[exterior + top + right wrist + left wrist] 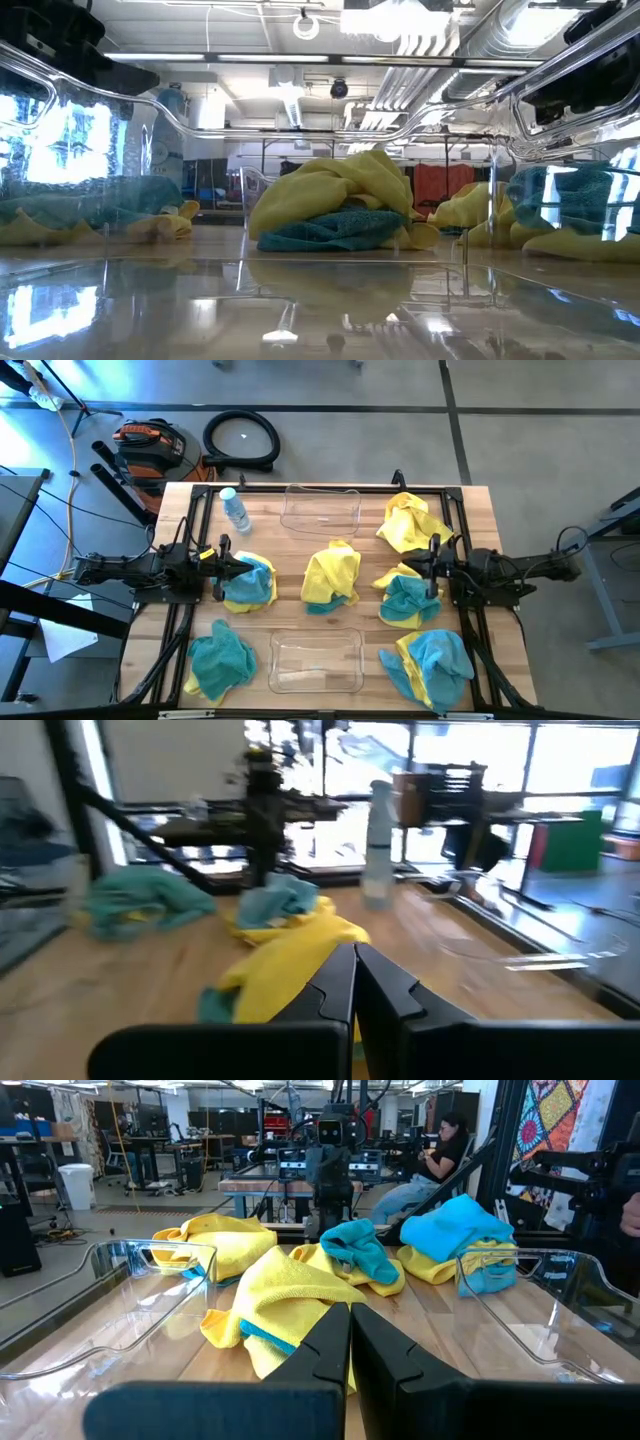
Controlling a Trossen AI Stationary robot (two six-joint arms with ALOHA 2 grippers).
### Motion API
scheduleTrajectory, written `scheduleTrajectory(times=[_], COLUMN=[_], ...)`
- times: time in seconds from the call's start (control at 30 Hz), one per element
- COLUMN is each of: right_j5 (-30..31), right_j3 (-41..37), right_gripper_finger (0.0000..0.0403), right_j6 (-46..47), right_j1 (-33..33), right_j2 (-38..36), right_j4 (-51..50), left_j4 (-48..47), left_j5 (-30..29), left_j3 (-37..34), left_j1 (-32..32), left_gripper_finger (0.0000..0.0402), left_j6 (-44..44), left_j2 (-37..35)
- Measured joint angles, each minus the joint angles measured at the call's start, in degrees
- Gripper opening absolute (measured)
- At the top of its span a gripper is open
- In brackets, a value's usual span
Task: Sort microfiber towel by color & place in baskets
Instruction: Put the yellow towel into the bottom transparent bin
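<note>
Yellow and teal-blue cloths lie in several heaps on the wooden table. One heap (252, 584) is below my left gripper (242, 565), and one (405, 598) is below my right gripper (413, 570). A yellow-over-teal heap (332, 574) lies at the middle, between the two grippers. Other heaps lie at the far right (410, 520), near left (221, 660) and near right (435, 665). One clear bin (322, 510) stands at the far middle and one (316, 660) at the near middle. Both grippers are shut with nothing between the fingers, as their wrist views show (350, 1335) (354, 975).
A small clear water bottle (235, 510) stands at the far left, beside the far bin. Black frame rails (190, 540) run along the table's left and right sides. A person (440, 1150) sits in the room beyond the table.
</note>
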Motion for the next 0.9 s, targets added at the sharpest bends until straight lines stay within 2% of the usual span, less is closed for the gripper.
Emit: scheduleTrajectory(times=[0.17,0.33,0.5,0.9], right_j5=[2.68,3.59,4.57,6.56], right_j3=[0.18,5.58,15.24,39.52], right_gripper_finger=[0.0000,0.0000,0.0000,0.0000], right_j6=[0.19,0.25,0.24,4.36], right_j1=[-0.02,-0.02,-0.02,0.00], right_j2=[4.35,11.39,21.51,51.07], right_j4=[4.69,4.93,2.06,-14.15], left_j4=[0.00,0.00,0.00,0.00], left_j5=[-0.02,-0.02,-0.01,0.00], left_j3=[-0.01,-0.01,-0.01,0.00], left_j1=[-0.01,0.00,0.00,0.00], left_gripper_finger=[0.0000,0.0000,0.0000,0.0000], left_j6=[-0.01,-0.01,0.01,-0.01], left_j2=[-0.01,0.01,0.00,0.00])
